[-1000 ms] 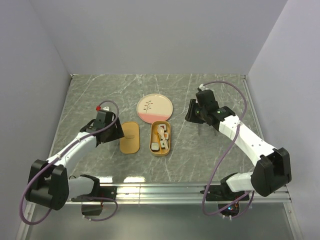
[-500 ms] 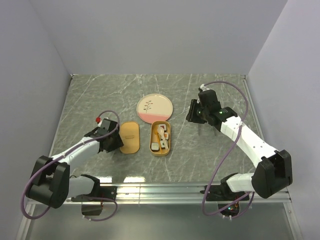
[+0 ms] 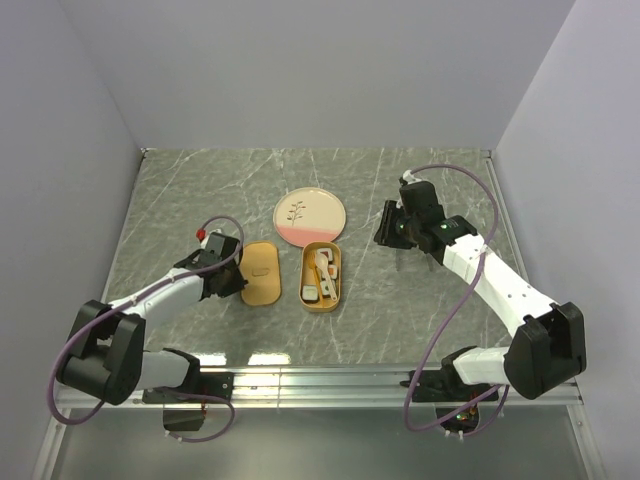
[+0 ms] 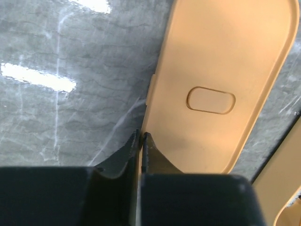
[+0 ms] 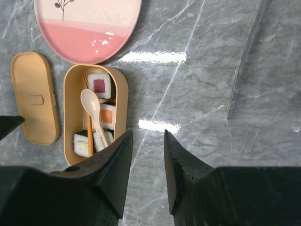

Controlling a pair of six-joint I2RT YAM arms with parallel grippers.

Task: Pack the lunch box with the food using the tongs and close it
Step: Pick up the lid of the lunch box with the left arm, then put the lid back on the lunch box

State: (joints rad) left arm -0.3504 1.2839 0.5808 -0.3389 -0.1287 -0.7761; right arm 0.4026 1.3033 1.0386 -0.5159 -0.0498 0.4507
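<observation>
The left claw (image 4: 141, 141) pinches the lid (image 4: 221, 80) by its edge, apparently to cover the sushi-filled lunch box (image 5: 95, 113) beside it; the right claw (image 5: 146, 141) hangs part-open, empty.

left hand (image 4: 141, 141) low, fingers pinched together; right hand (image 5: 146, 155) raised, fingers parted.
</observation>
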